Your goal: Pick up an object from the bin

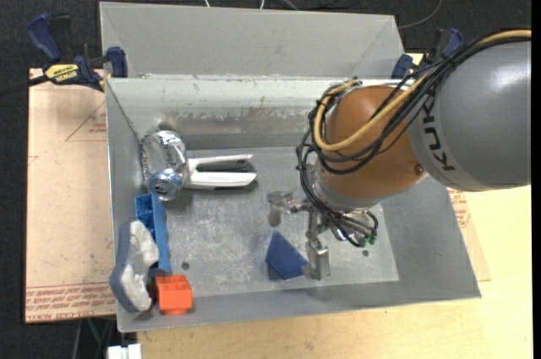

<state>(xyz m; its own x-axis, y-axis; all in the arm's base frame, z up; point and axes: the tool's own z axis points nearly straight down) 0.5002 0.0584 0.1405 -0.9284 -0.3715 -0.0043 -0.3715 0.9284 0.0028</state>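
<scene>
My gripper [297, 236] hangs low over the bin's front middle, below the arm's orange cover. Its two metal fingers stand apart, one fingertip [275, 210] towards the bin's centre and the other [319, 263] near the front wall, so it is open with nothing between them. A small dark blue wedge-shaped piece [283, 258] lies on the bin floor just left of the nearer finger, close to it or touching it; I cannot tell which.
At the left, a shiny chrome piece [165, 163] joins a white handle-like part [221, 172]. Along the left wall lies a blue bar [153, 226] ending in an orange block [173, 295], with a white and blue lump [135, 266] beside it.
</scene>
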